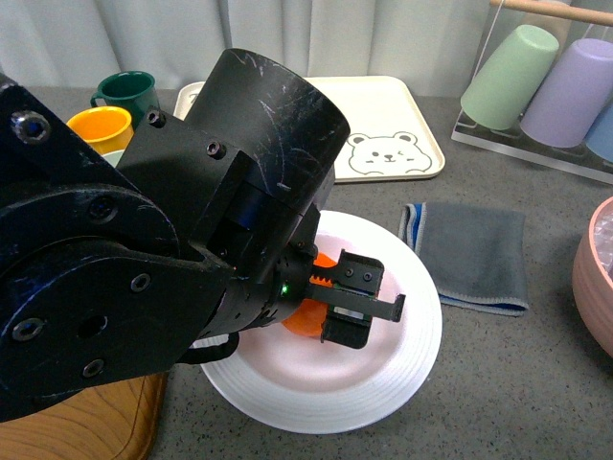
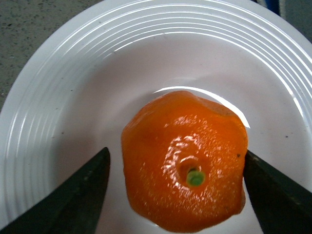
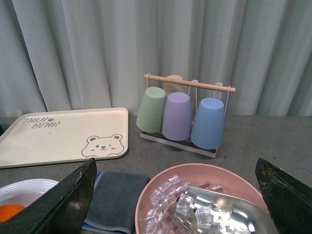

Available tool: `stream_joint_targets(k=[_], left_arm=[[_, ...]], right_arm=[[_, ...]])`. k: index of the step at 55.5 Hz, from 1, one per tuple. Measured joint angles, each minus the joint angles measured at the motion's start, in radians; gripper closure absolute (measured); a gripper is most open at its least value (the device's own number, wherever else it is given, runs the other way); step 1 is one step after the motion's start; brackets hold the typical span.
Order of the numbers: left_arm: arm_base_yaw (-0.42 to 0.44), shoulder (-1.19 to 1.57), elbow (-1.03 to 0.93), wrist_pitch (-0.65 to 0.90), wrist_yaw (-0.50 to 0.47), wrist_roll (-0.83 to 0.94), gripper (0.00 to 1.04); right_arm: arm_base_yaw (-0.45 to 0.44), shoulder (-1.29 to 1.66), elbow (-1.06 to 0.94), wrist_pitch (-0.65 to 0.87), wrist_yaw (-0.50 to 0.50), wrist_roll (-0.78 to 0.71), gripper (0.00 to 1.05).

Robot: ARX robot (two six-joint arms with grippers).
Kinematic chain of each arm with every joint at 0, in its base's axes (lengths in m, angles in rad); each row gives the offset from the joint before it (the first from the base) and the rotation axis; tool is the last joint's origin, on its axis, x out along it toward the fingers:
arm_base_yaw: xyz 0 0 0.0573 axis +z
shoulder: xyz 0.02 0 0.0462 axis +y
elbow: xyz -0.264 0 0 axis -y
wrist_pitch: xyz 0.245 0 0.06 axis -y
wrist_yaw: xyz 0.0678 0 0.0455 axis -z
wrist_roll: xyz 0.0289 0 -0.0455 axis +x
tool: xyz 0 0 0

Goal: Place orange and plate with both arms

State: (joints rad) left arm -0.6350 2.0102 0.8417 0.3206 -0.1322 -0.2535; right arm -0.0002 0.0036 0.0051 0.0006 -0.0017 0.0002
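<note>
Grey speckled desk [image 1: 517, 383], pale curtains [image 3: 97, 48] behind. Left tool [image 2: 175, 161] loosely straddles the lumpy orange mandarin [image 2: 183, 161] on a ridged white plate [image 2: 58, 97], part-hidden by the arm; right tool [image 3: 174, 165] gapes wide.

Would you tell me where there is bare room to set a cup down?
The bear tray is bare, as is the tabletop between the grey cloth and the pink bowl. Crowded: the plate, holding the orange under the left gripper, and the mugs far left.

Grey table [image 1: 536, 383] holds plate [image 1: 388, 388], bear tray [image 1: 402, 110], cloth [image 1: 474, 254], bowl [image 1: 594, 283].
</note>
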Motion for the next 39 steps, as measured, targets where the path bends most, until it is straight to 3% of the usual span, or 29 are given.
stream_joint_targets(k=[8, 21, 25, 26, 28, 29, 34, 39], left_arm=[[-0.003, -0.008, -0.002, -0.009, -0.031, -0.003, 0.05], [0.021, -0.126, -0.064, 0.017, -0.085, -0.014, 0.07], [0.032, -0.133, -0.143, 0.273, -0.246, 0.048, 0.15], [0.041, -0.134, -0.19, 0.404, -0.307, 0.092, 0.2], [0.056, -0.139, -0.245, 0.539, -0.348, 0.126, 0.24], [0.074, -0.148, -0.303, 0.669, -0.361, 0.146, 0.29], [0.133, -0.204, -0.433, 0.946, -0.357, 0.195, 0.42], [0.188, -0.309, -0.515, 1.047, -0.312, 0.217, 0.57]], right_arm=[[0.0, 0.0, 0.0, 0.0, 0.0, 0.0, 0.09], [0.0, 0.0, 0.0, 0.0, 0.0, 0.0, 0.09], [0.0, 0.0, 0.0, 0.0, 0.0, 0.0, 0.09], [0.0, 0.0, 0.0, 0.0, 0.0, 0.0, 0.09], [0.0, 0.0, 0.0, 0.0, -0.002, 0.0, 0.09], [0.0, 0.0, 0.0, 0.0, -0.001, 0.0, 0.09], [0.0, 0.0, 0.0, 0.0, 0.001, 0.0, 0.09], [0.0, 0.0, 0.0, 0.0, 0.001, 0.0, 0.09]])
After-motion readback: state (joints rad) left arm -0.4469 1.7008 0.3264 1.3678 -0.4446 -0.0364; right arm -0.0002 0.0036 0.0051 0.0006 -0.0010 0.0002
